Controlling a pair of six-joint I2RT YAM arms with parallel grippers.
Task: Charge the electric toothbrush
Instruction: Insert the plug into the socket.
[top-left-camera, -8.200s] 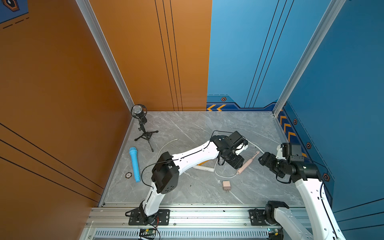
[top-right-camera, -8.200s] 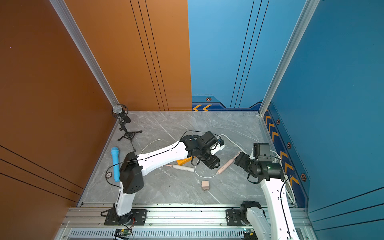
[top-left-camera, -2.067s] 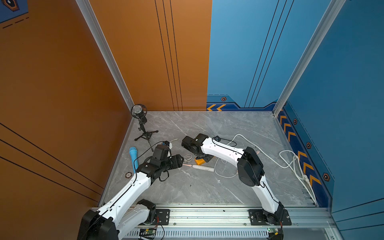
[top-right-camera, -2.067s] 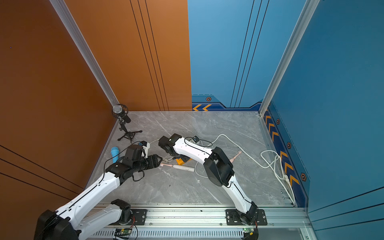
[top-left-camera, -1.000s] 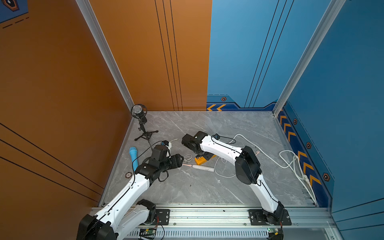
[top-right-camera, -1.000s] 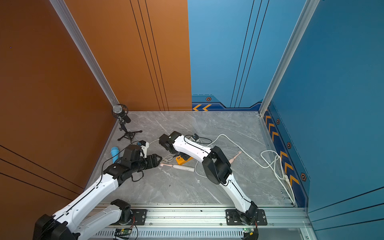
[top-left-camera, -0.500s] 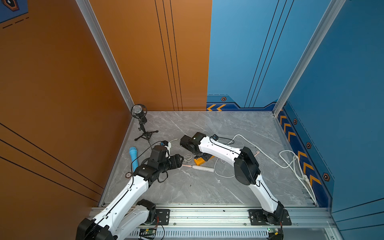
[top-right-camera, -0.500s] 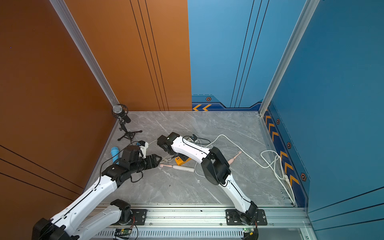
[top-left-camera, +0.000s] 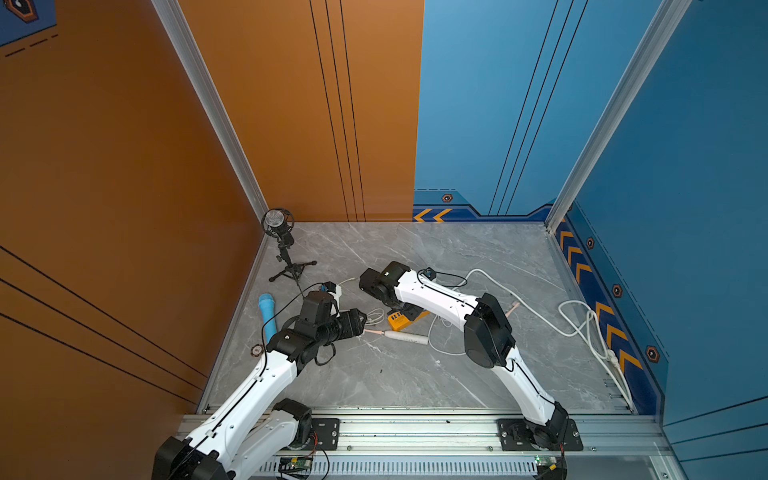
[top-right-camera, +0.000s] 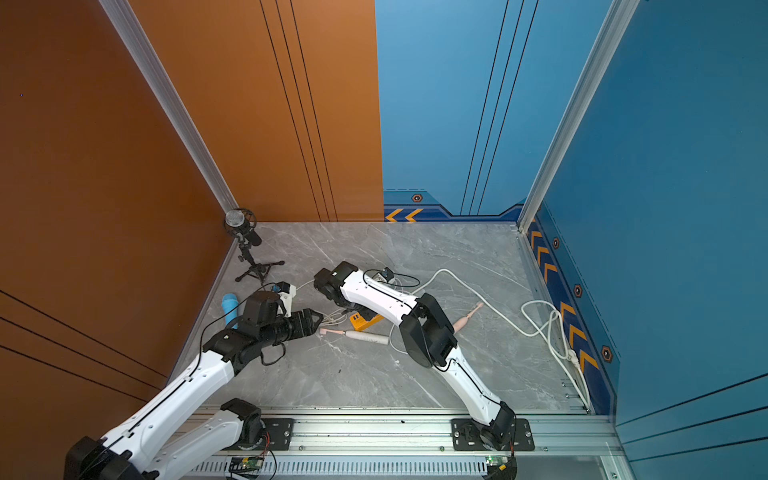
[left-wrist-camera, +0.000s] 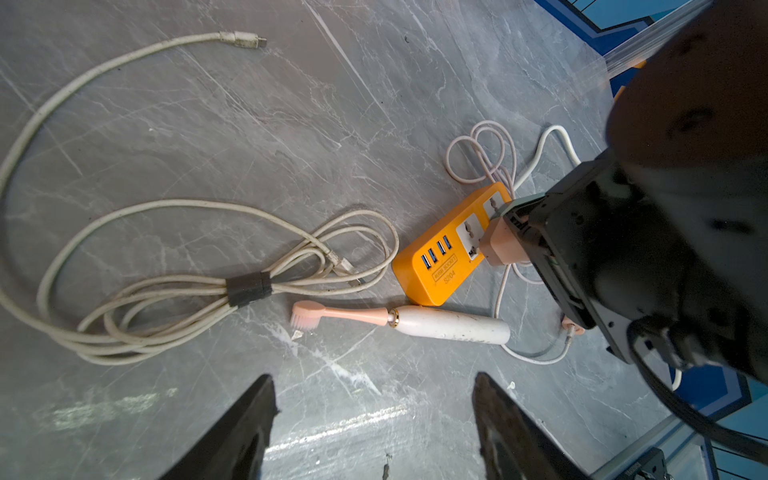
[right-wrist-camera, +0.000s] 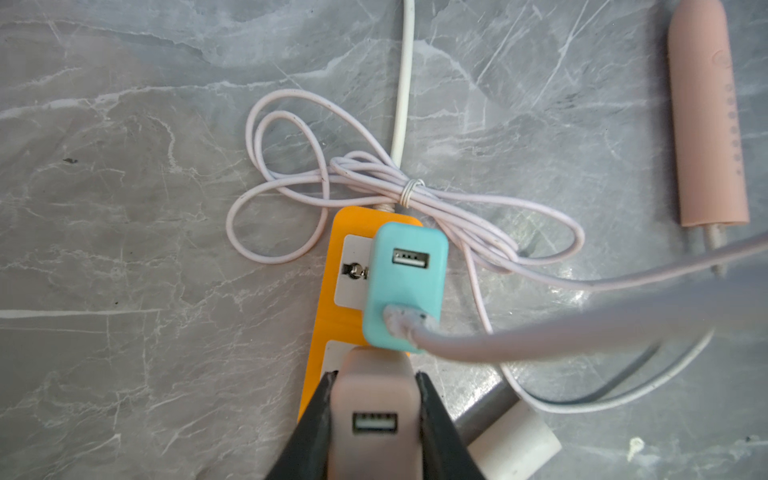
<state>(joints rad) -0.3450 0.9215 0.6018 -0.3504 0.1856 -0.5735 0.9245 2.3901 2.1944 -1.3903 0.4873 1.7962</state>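
Note:
The electric toothbrush (top-left-camera: 405, 336) (top-right-camera: 368, 336) (left-wrist-camera: 453, 328), white handle with a pink brush head, lies flat beside the orange power strip (top-left-camera: 399, 320) (left-wrist-camera: 440, 266) (right-wrist-camera: 328, 270). My left gripper (top-left-camera: 361, 322) (left-wrist-camera: 374, 378) hovers open just short of the brush head, nothing between its fingers. My right gripper (right-wrist-camera: 375, 376) is shut on a pink USB adapter (left-wrist-camera: 498, 245), held against a socket of the strip. A teal adapter (right-wrist-camera: 405, 282) with a pink cable sits in the neighbouring socket. The right arm hides that gripper in both top views.
A bundled white cable (left-wrist-camera: 208, 286) lies beside the brush head. A pink toothbrush handle (right-wrist-camera: 706, 124) (top-left-camera: 512, 307) lies to the right. A tripod microphone (top-left-camera: 282, 245) and a blue cylinder (top-left-camera: 268, 316) stand at the left; a white power cord (top-left-camera: 582, 328) runs along the right.
The left gripper has stayed where it was, still open. The right gripper stays shut on the pink adapter at the strip.

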